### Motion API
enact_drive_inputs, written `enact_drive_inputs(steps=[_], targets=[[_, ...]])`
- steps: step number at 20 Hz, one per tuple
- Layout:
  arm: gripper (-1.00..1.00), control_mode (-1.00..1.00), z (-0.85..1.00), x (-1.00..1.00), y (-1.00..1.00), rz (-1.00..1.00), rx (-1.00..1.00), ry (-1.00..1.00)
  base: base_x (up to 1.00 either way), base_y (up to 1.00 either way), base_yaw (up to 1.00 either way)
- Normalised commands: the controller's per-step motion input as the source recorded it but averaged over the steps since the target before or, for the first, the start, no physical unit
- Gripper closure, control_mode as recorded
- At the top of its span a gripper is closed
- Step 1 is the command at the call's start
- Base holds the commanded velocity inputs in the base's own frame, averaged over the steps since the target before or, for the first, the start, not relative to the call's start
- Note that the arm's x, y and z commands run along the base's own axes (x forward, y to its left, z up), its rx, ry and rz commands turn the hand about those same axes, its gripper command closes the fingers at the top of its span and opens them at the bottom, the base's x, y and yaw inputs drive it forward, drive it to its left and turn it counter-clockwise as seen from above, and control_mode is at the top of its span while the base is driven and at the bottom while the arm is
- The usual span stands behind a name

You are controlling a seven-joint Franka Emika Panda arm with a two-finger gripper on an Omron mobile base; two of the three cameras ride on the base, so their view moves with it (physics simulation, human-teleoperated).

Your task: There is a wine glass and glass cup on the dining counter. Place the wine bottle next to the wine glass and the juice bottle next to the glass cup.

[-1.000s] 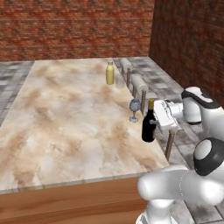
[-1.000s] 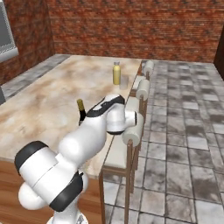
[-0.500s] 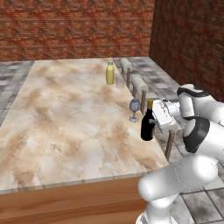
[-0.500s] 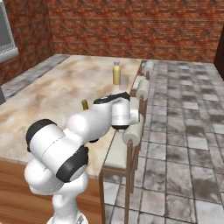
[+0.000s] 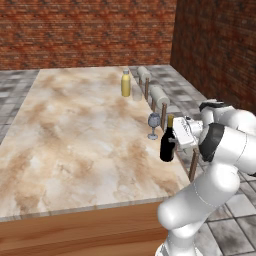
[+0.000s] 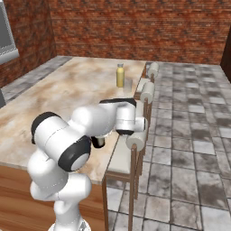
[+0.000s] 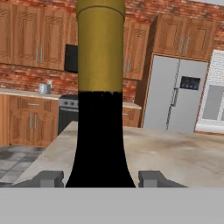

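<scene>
Gripper (image 7: 100, 178) flanked the bottle (image 5: 168, 142) neck, tips closed on it, hold evident; glass judged heavy, slick, top-heavy, fragile beside the wine glass (image 5: 153, 123).

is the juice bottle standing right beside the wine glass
No. The juice bottle stands far up the dining counter, while the wine bottle is beside the wine glass.

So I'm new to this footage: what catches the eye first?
The white arm's gripper sits at the neck of a dark wine bottle held over the counter near its right edge, beside a wine glass. Farther back, a yellow juice bottle stands by a tumbler.
</scene>
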Motion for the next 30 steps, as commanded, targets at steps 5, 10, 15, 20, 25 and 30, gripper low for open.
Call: enact_drive_inputs(steps=[5, 10, 15, 20, 25, 30], targets=[[1.00, -1.00, -0.09, 0.29, -0.01, -0.10, 0.02, 0.00, 0.00, 0.00, 0.00], [1.00, -1.00, -0.11, 0.28, 0.00, -0.06, 0.04, 0.00, 0.00, 0.00, 0.00], [1.00, -1.00, -0.18, 0.29, 0.00, 0.00, 0.09, 0.00, 0.00, 0.00, 0.00], [1.00, -1.00, -0.14, 0.38, -0.04, 0.00, 0.02, 0.00, 0.00, 0.00, 0.00], [1.00, -1.00, -0.07, 0.32, -0.08, 0.00, 0.00, 0.00, 0.00, 0.00, 0.00], [1.00, -1.00, -0.11, 0.27, -0.01, 0.00, 0.00, 0.00, 0.00, 0.00, 0.00]])
